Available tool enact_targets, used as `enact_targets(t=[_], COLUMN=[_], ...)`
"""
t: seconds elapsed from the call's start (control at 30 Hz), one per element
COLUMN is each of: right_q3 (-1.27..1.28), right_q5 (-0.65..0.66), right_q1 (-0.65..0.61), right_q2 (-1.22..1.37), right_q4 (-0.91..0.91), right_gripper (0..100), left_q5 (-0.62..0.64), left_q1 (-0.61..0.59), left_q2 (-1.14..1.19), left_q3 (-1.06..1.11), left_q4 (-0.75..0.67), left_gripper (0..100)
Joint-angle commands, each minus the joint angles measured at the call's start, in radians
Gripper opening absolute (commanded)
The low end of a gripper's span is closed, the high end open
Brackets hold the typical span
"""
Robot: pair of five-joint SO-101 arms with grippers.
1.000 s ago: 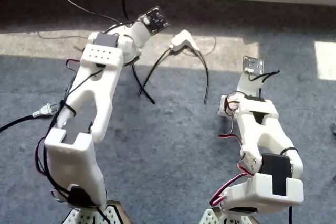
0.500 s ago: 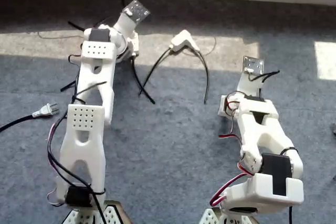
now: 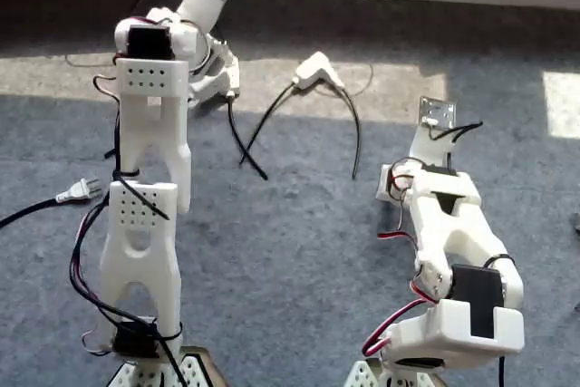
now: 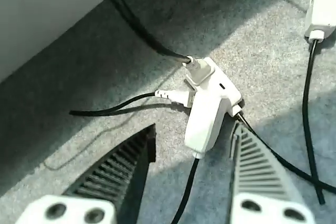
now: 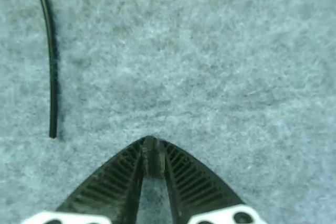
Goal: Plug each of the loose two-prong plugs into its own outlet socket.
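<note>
Since a second ago my left arm has stretched out straighter, toward the far wall. My left gripper now hangs wide open above the white outlet socket. One loose plug lies on the carpet, well apart from it. My right gripper is closed and has not moved.

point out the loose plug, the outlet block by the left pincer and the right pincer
loose plug (image 3: 74, 192): high view, on its white body
outlet block (image 4: 207, 111): left wrist view, middle of its white casing
right pincer (image 5: 150, 148): right wrist view, where its shut tips meet
</note>
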Motion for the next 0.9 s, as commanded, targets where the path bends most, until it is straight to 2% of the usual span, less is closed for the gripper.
enact_targets(t=[0.0, 0.27, 0.57, 0.7, 0.87], right_q3=[-0.010, -0.008, -0.008, -0.084, -0.406], right_q5=[-0.002, -0.002, -0.011, -0.009, 0.025], right_q1=[-0.004, -0.004, 0.036, 0.107, 0.283], right_q2=[-0.035, -0.035, -0.041, -0.042, 0.005], right_q4=[-0.028, -0.028, -0.022, 0.099, 0.433], right_gripper=[0.8, 0.8, 1.0, 5.1, 18.5], left_q5=[-0.078, -0.106, -0.100, -0.100, -0.100], left_q1=[-0.007, -0.242, -0.455, -0.533, -0.568], left_q2=[-0.189, -0.252, -0.315, -0.455, -0.746], left_q3=[-0.038, -0.036, 0.117, 0.315, 0.762], left_q4=[0.144, 0.160, 0.163, 0.163, 0.161], left_gripper=[24, 23, 23, 23, 23])
